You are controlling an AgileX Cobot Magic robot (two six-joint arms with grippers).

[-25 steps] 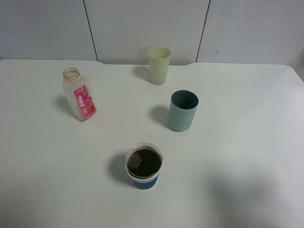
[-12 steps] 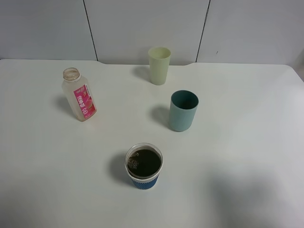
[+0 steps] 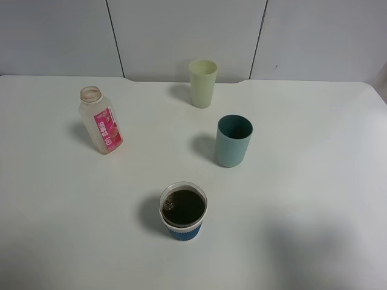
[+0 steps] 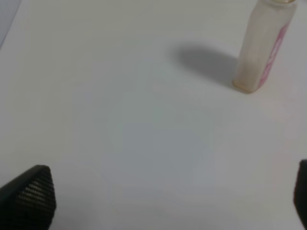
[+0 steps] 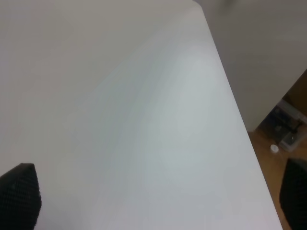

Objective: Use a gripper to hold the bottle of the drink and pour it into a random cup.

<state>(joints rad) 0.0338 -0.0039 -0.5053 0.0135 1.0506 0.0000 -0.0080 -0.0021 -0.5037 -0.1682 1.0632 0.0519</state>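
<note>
The bottle [image 3: 100, 121] stands upright and capless at the table's left; it is clear with a pink label, and no dark drink shows inside. The short cup [image 3: 182, 211] with a blue ribbed sleeve stands front centre and holds dark brown drink. Neither gripper shows in the exterior high view. In the left wrist view the left gripper [image 4: 165, 201] is open and empty, its black fingertips [image 4: 29, 199] far apart, well short of the bottle [image 4: 264, 48]. The right gripper [image 5: 156, 196] is open and empty over bare table.
A teal cup [image 3: 233, 140] stands right of centre and a pale yellow-green cup [image 3: 202, 83] at the back. The right wrist view shows the white table [image 5: 144, 120], its side edge, and floor with clutter [image 5: 288, 134] beyond.
The foam bubbles on the drink in the short cup have thinned. The left gripper has moved lower; nothing else has moved.
</note>
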